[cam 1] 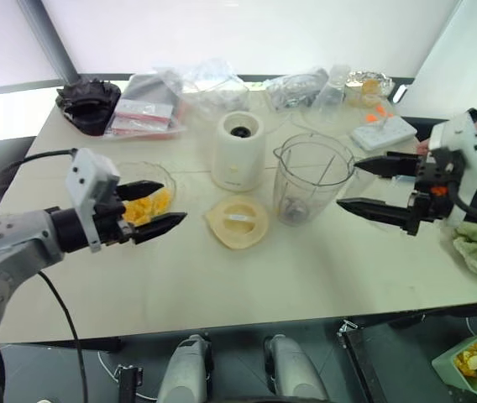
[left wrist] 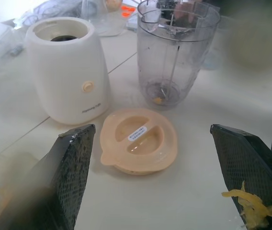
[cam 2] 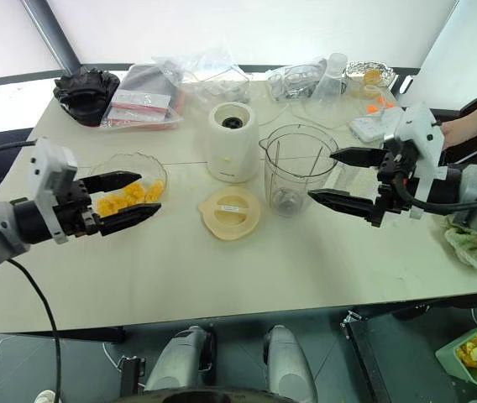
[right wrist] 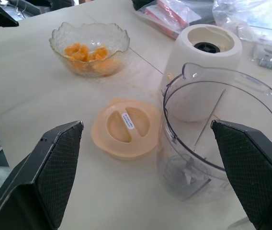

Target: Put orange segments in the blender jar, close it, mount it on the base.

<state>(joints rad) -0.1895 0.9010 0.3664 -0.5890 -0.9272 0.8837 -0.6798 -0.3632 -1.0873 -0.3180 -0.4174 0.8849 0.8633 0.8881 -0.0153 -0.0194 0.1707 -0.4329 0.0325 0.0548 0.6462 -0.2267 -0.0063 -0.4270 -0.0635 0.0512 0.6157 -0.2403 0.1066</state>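
Segments (right wrist: 89, 53) of orange sat in the ruffled glass dish (right wrist: 59, 38); one scrap lay in my blender jar (cam 2: 293, 172); left gripper (cam 2: 121, 200) and right gripper (cam 2: 338, 176) both spread, empty.

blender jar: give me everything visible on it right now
The blender jar is a tall clear plastic vessel with a pouring spout at the rim and a metal blade at the bottom. It stands upright on the table, lid off, not mounted, just right of the base, with the cream lid lying flat in front of them. A small orange bit sits by the blade; otherwise it looks empty. Neither gripper touches it.
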